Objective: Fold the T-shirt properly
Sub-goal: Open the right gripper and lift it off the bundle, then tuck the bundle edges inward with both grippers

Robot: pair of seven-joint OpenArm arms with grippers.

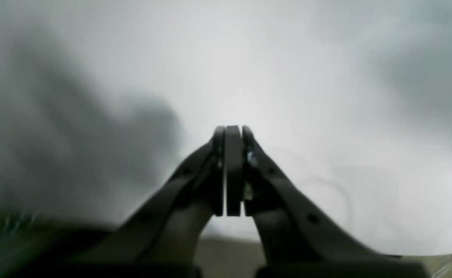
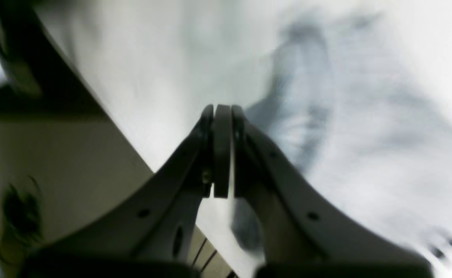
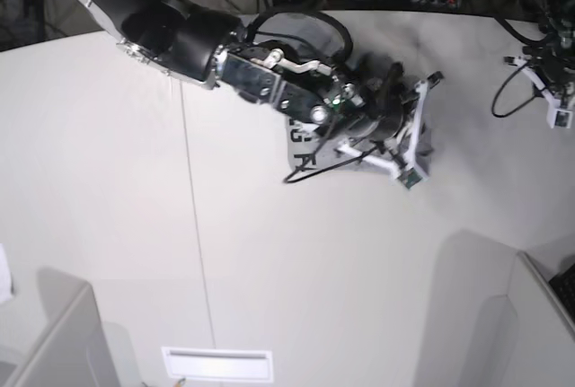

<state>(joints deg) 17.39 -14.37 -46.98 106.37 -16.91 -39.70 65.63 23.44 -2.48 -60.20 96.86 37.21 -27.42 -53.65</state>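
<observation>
Closed jaws of left gripper fill the lower middle of the left wrist view, pads pressed together, nothing seen between them. Beyond and to both sides of the tips: bare white tabletop, blurred, with a broad shadow off to the left of the jaws. Table edge runs beneath the fingers; strip of beige floor showing there.

Right gripper likewise shut, pads together; whether cloth is nipped cannot be told through the blur. Shirt spreads ahead and right of its tips, dark smeared markings right of the jaws. Slanting table edge to the left of the jaws, floor past it.

Base view: T-shirt bunched small under the right arm's wrist, black lettering partly visible at its near edge. White tabletop open on all sides of the bundle. Left gripper at the upper right edge of this view.
</observation>
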